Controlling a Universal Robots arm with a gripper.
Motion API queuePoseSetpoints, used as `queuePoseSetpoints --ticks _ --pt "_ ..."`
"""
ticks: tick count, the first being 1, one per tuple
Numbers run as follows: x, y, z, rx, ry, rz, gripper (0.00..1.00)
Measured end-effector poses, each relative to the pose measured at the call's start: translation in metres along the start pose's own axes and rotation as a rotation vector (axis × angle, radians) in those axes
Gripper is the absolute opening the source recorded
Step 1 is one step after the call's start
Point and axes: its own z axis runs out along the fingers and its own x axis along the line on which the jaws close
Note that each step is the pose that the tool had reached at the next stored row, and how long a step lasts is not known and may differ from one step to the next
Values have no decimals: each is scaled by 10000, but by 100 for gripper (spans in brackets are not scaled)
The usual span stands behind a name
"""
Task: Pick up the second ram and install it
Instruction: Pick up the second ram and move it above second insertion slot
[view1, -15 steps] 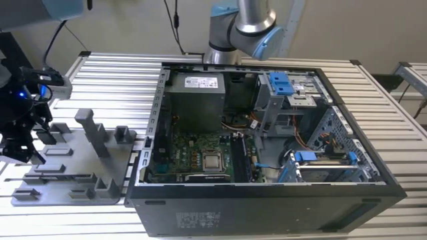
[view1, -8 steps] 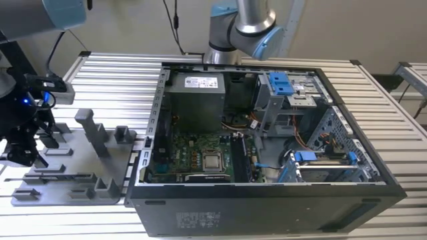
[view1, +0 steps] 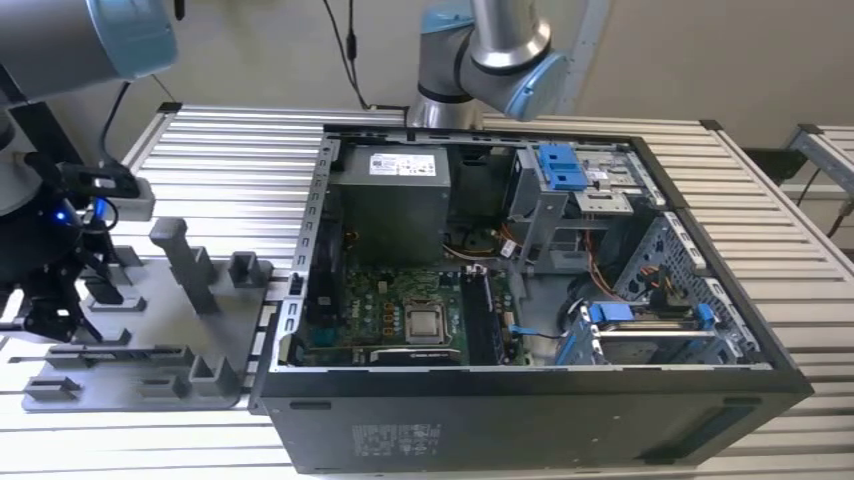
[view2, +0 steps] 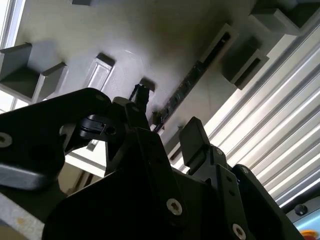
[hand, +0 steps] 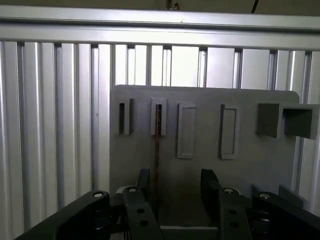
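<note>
The second ram (hand: 157, 145) is a thin dark stick seen edge-on, standing in a slot of the grey fixture plate (hand: 250, 165). In the second wrist view the ram (view2: 186, 87) shows its row of chips along the same slot. My gripper (hand: 176, 189) hangs just above the plate, open, and the stick's near end lies between the fingers, close beside one finger (hand: 144, 182) and well apart from the other. In the exterior view my gripper (view1: 51, 305) is over the plate (view1: 200, 330) at the exterior view's left, well away from the computer case.
An open computer case (view1: 534, 410) lies on the slatted metal table (view1: 227, 150), with its motherboard (view1: 400, 310), power supply (view1: 390, 200) and blue drive brackets (view1: 561, 165) exposed. Upright grey posts (view1: 180, 260) rise from the fixture plate near my gripper.
</note>
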Motion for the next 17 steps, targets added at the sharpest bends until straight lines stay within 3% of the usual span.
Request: queuePoseSetpoints --ticks 9,17 --pt "80 -2 164 2 -1 0 54" --pt "102 -2 307 32 0 -14 54"
